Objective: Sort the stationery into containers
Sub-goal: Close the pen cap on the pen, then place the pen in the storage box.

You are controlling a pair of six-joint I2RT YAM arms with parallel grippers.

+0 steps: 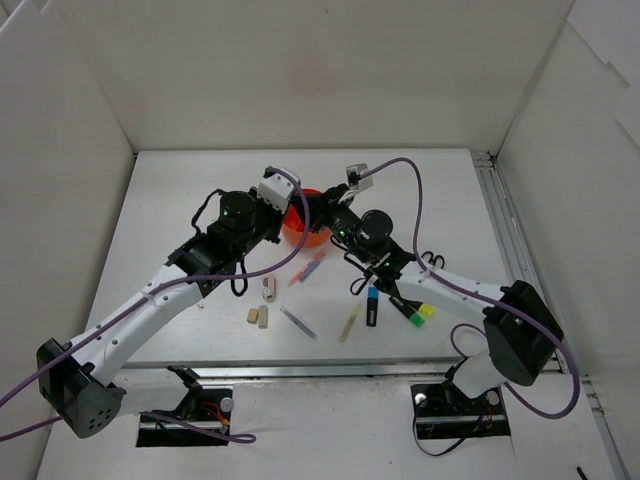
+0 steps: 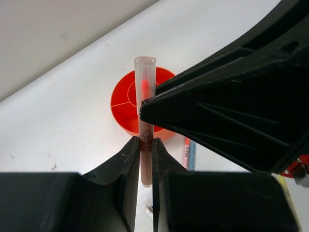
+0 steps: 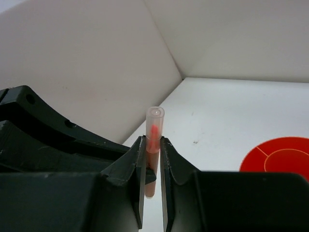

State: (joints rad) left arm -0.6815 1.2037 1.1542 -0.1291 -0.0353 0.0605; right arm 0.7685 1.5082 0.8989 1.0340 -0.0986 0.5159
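Both arms meet close against the orange organiser [image 1: 298, 232], and we read this as a hand-over. The left gripper [image 2: 146, 142] is clamped on the lower barrel of a clear pen [image 2: 145, 77] with a red core, and the right gripper [image 3: 153, 142] is pinched on that same pen. It is off the table and not yet in any compartment. With two grips on one pen, we judge the next move calls for one arm to let go cleanly without twisting the barrel. The other arm then carries the pen over the organiser and lowers it into a compartment. The left wrist camera puts the organiser directly behind the pen, with its dividers and central well in sight. It also shows the tip of the right arm's finger touching the barrel beyond the left's own fingers. The right wrist camera catches only a slice of the organiser, off to the pen's right, but gives a clean look at the pen's round clear end. Only the top camera shows all the work left. On the organiser's near side lie an orange pen [image 1: 311, 266], a blue pen [image 1: 298, 322], a yellow pencil [image 1: 350, 322], highlighters [image 1: 372, 306] and tan erasers [image 1: 258, 316]. The scissors [image 1: 432, 260] sit off to its right. From up there the clear pen is lost among the grippers.
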